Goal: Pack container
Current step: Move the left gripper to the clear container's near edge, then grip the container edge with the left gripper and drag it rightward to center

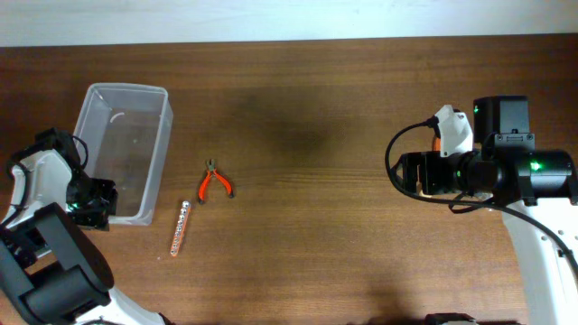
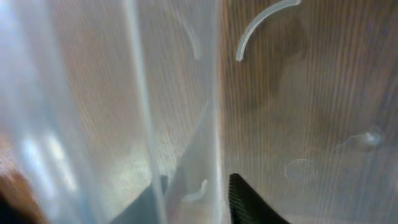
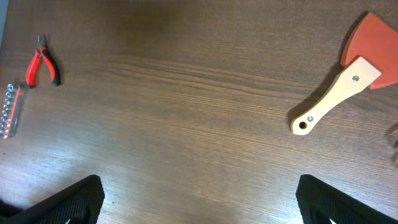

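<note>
The clear plastic container (image 1: pixel 165 135) stands at the far left of the wooden table, with nothing but a faint curved mark inside. My left gripper (image 1: pixel 93 204) is at its near left corner. In the left wrist view the container wall (image 2: pixel 180 93) runs between my two fingers (image 2: pixel 196 186), one inside and one outside, closing on it. My right gripper (image 1: pixel 400 171) hovers at the right of the table. It is wide open and empty (image 3: pixel 199 199).
Orange-handled pliers (image 1: pixel 215 184) (image 3: pixel 43 65) lie right of the container. A strip of small sockets (image 1: pixel 181 227) (image 3: pixel 10 109) lies just below them. A scraper with a wooden handle and a red blade (image 3: pixel 348 81) lies near my right arm.
</note>
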Robot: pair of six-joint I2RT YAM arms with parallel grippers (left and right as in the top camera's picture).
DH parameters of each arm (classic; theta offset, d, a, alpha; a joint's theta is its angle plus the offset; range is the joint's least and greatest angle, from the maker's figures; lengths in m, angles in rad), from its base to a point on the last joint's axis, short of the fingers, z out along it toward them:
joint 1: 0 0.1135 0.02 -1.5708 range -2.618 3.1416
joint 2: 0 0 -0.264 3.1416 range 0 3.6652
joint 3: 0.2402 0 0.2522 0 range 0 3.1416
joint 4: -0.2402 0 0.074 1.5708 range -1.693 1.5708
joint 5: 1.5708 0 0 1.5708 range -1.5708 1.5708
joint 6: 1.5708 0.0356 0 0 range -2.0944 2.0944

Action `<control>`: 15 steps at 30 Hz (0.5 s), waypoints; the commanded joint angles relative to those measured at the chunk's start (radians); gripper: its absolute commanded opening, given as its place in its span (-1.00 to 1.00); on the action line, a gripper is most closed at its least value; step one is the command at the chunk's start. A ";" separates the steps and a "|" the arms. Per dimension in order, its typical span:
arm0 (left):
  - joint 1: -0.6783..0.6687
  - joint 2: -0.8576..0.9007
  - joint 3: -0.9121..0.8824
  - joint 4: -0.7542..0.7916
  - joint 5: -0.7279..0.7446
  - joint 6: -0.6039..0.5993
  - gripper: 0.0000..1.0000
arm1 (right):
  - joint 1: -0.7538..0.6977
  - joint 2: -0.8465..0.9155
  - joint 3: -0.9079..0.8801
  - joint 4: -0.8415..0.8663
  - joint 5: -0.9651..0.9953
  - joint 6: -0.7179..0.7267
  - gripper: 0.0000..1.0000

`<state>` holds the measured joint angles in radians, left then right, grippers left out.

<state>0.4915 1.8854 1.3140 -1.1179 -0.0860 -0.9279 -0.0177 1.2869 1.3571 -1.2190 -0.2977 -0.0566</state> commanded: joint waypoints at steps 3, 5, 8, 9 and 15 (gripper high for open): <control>0.007 0.006 0.009 0.000 0.020 -0.003 -0.36 | 0.005 -0.001 0.019 0.003 -0.005 -0.007 0.97; 0.007 0.006 0.009 -0.001 0.020 -0.002 -0.42 | 0.005 -0.001 0.019 0.003 -0.005 -0.007 0.97; 0.007 0.006 0.009 -0.001 0.023 -0.002 -0.56 | 0.005 -0.001 0.019 0.003 -0.005 -0.007 0.97; 0.006 0.006 0.009 -0.001 0.023 -0.002 -0.62 | 0.005 -0.001 0.019 0.003 -0.005 -0.007 0.98; 0.007 0.006 0.009 -0.001 0.032 -0.002 -0.72 | 0.005 -0.001 0.019 0.003 -0.006 -0.007 0.97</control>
<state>0.4992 1.8851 1.3201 -1.1053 -0.0639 -0.9405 -0.0177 1.2869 1.3571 -1.2190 -0.2977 -0.0570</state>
